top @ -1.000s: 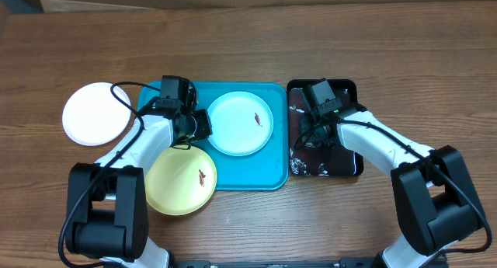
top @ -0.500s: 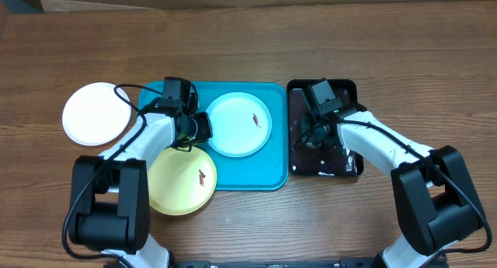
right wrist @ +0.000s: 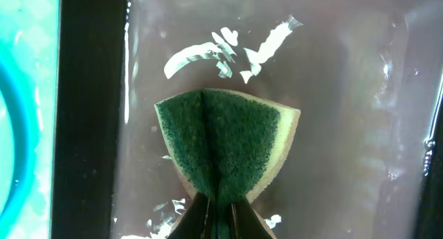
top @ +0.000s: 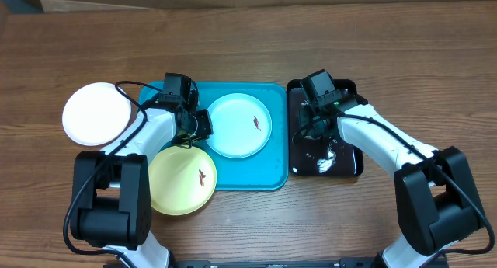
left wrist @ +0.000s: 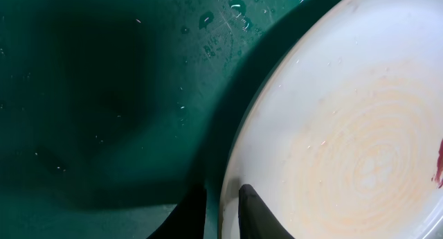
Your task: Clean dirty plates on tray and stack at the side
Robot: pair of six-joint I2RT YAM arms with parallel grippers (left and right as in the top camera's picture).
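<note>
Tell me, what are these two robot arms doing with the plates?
They seem to be cleaning plates. The left gripper pinches the rim of the light blue plate, which lies on the teal tray and carries a small brown smear. The right gripper squeezes a green sponge over the wet black tray beside it. A white plate sits on the table left of the tray; a yellow plate, also smeared, overlaps its near-left corner.

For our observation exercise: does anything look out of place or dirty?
The round pale yellow plastic plate straddles the teal rectangular tray's corner, half off it. It and the round light blue plate each bear a brown smear.
</note>
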